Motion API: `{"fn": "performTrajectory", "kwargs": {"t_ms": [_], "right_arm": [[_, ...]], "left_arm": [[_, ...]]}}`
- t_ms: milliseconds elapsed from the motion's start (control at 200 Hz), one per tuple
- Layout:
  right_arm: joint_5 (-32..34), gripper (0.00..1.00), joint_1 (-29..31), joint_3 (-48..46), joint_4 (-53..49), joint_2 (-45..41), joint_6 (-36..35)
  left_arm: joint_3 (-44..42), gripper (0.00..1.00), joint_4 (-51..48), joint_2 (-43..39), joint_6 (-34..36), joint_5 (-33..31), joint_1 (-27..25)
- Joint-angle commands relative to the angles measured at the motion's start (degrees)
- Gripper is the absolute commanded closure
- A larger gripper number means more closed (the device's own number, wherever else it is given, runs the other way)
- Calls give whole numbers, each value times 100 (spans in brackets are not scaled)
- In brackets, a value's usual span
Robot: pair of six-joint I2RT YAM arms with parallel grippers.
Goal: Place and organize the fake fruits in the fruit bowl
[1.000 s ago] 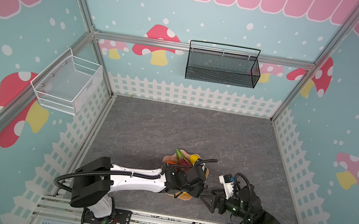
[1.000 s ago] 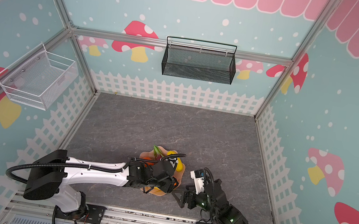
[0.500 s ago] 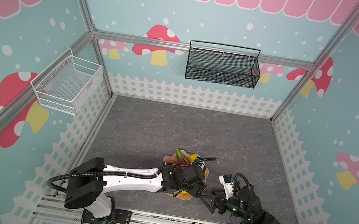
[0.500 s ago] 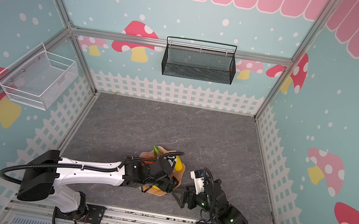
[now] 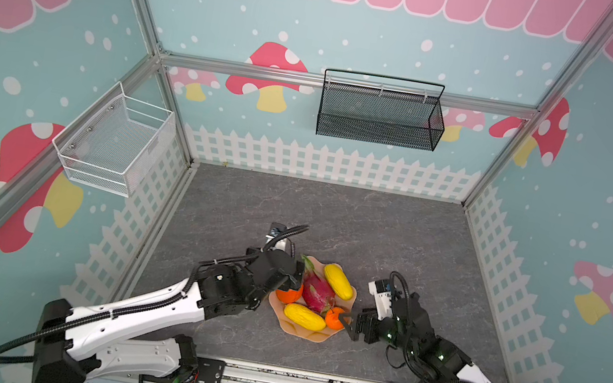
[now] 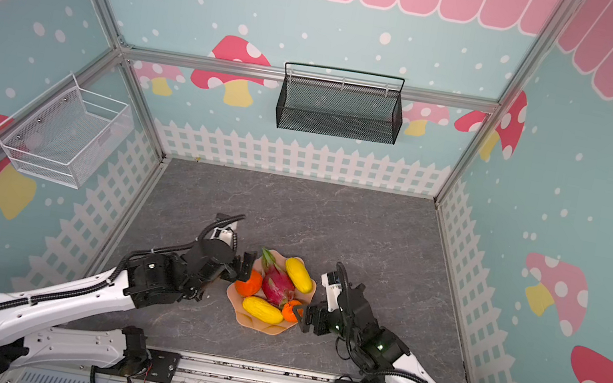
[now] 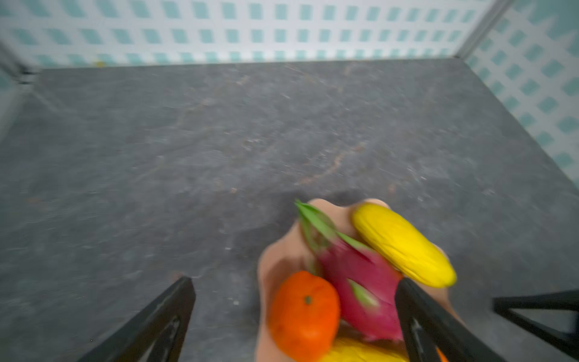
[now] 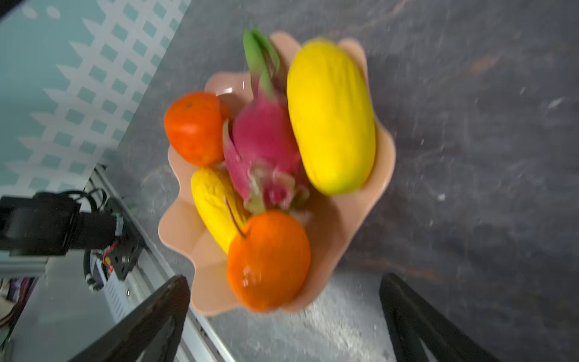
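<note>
At the lower middle of a top view, the left claw (image 5: 292, 278) hangs spread wide over the bowl's upper left edge, pinching nothing. In its wrist view an orange (image 7: 304, 313) sits between the jaws but clear of both. Just right of that orange lies the dragon fruit (image 5: 315, 293), its green tip toward the frame's top, and right of it a yellow fruit (image 5: 340, 281). A second yellow fruit (image 5: 304, 316) lies across the bowl's lower part, with a second orange (image 5: 334, 317) at its right end. All five rest inside the bowl (image 5: 308, 335), which stands on the bench (image 5: 333, 222) near its lower edge. The right claw (image 5: 349, 326) is spread too and empty, its tips just beside the second orange at the bowl's right rim.

No fruit shows loose on the bench, so the placing looks done. What is left, at most, is tidying. The fruits lie packed close, dragon fruit in the middle, and I judge that both arms need only pull clear without knocking the bowl.
</note>
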Motion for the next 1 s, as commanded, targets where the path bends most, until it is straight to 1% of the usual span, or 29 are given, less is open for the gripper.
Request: {"fn": "performTrajectory", "kwargs": {"t_ms": [0, 55, 115, 165, 210, 245, 310, 320, 340, 370, 415, 485, 530, 565, 585, 615, 640, 660, 690, 710, 755, 781, 806, 821, 846, 876, 926, 951, 996], "right_arm": [[-591, 2, -750, 878, 930, 849, -675], [-1055, 2, -1273, 1190, 1125, 1296, -876], [-1204, 2, -1972, 1360, 1289, 1560, -864], [-1170, 2, -2577, 1289, 1629, 1623, -744], [-865, 2, -3049, 1160, 1879, 1596, -688], [-475, 2, -3361, 987, 2113, 1526, -707], [300, 2, -3823, 546, 2593, 1320, -764], [397, 2, -3874, 463, 2693, 1293, -790], [644, 2, -3976, 300, 2876, 1226, -836], [1006, 2, -4098, 25, 3171, 1151, -943], [1442, 2, -4190, -383, 3734, 1079, -1196], [2185, 2, -4225, -1196, 5041, 1135, -1808], [2307, 2, -4230, -1639, 5888, 1294, -2230], [2357, 2, -4226, -1812, 6278, 1528, -2458], [2382, 2, -4226, -1851, 6401, 1682, -2546], [2363, 2, -4226, -1848, 6464, 1924, -2672], [2302, 2, -4226, -1844, 6535, 2104, -2795], [2289, 2, -4232, -1819, 6695, 2242, -2843], [2217, 2, -4228, -1697, 6550, 2335, -2895], [2122, 2, -4229, -1679, 6591, 2367, -2966], [2037, 2, -4226, -1864, 7306, 2504, -3117], [2089, 2, -4229, -1946, 7639, 2589, -3143], [2096, 2, -4236, -1983, 7908, 2683, -3204], [2084, 2, -4234, -1982, 8005, 2743, -3257], [2015, 2, -4237, -1966, 8126, 2849, -3318], [1822, 2, -4261, -1901, 8201, 2993, -3310], [1302, 2, -4262, -1843, 8482, 3309, -3401], [1083, 2, -4240, -1860, 8726, 3494, -3554], [971, 2, -4227, -1898, 9136, 3901, -3625]], "left_arm": [[-611, 0, 452, -610, 974, -799, 516], [-1028, 0, 1098, -952, 1323, -937, 865], [-1534, 0, 1777, -1300, 1534, -1132, 1336], [-2000, 0, 2385, -1523, 1615, -1095, 1783], [-2399, 0, 2891, -1588, 1578, -1030, 2185], [-2660, 0, 3208, -1535, 1517, -918, 2515], [-2998, 1, 3851, -1153, 1525, -847, 3038], [-2952, 0, 3857, -1091, 1474, -882, 3156], [-2766, 0, 3448, -985, 1332, -798, 3323], [-2700, 0, 3499, -796, 1575, -757, 3479], [-2754, 0, 3905, -533, 1783, -719, 3589], [-3039, 0, 4908, 31, 1858, -226, 3923], [-3254, 0, 5744, 517, 1885, 74, 4183], [-3339, 1, 6359, 920, 1975, 187, 4392], [-3233, 0, 6388, 1048, 1939, 151, 4446], [-3077, 0, 6153, 1122, 1987, 308, 4516], [-3078, 0, 6380, 1230, 2116, 368, 4550], [-3149, 0, 6722, 1334, 2195, 388, 4558], [-3328, 0, 7391, 1538, 2304, 471, 4585], [-3452, 0, 8016, 1707, 2383, 532, 4622], [-3677, 0, 9177, 2185, 2483, 739, 4727], [-3674, 1, 9378, 2442, 2355, 811, 4791], [-3661, 0, 9659, 2656, 2469, 994, 4853], [-3652, 0, 9702, 2686, 2512, 1126, 4849], [-3602, 0, 9416, 2643, 2490, 1353, 4843], [-3534, 0, 9243, 2712, 2491, 1404, 4848], [-3617, 0, 9970, 3133, 2576, 1316, 4850], [-3668, 0, 10217, 3195, 2597, 1308, 4851], [-3610, 0, 9696, 2910, 2467, 1349, 4853]]}}
